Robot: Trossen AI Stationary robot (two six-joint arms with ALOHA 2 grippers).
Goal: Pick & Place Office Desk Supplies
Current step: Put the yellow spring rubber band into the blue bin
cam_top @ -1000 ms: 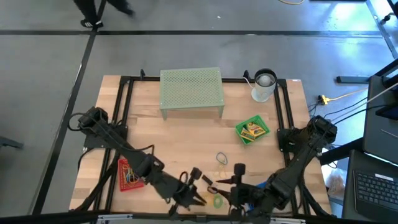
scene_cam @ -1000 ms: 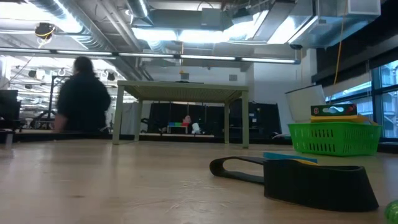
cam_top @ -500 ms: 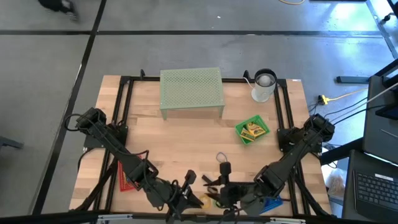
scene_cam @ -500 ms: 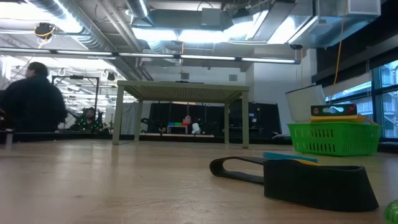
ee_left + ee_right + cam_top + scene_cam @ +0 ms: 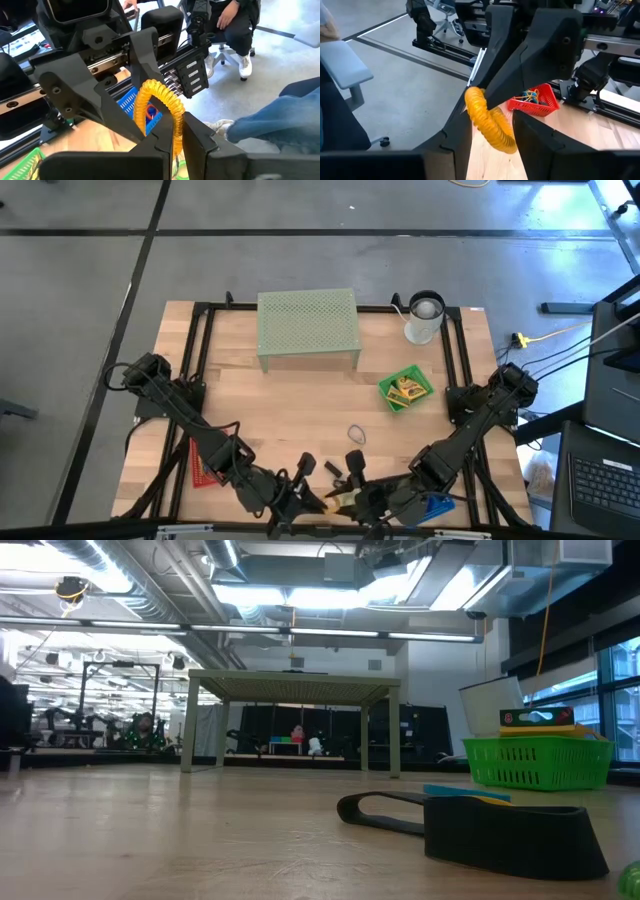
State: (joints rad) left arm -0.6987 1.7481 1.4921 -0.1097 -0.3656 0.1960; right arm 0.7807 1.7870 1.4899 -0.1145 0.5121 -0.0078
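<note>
Robotics lab or workshop, bare grey concrete floor (image 5: pixel 90 270) with dark marked lines, exposed ceiling ducts (image 5: pixel 150 585) and strip lights, wooden surface (image 5: pixel 300 395) in a black metal frame, more rigs behind, laptop (image 5: pixel 610 470) alongside, seated person (image 5: pixel 240 20)

Gone from the low view's left side the person seen a second ago, and drawn together at the bottom centre of the high view the left tool (image 5: pixel 318 502) and right tool (image 5: pixel 347 498), both now meeting on the yellow ring (image 5: pixel 159 107).
</note>
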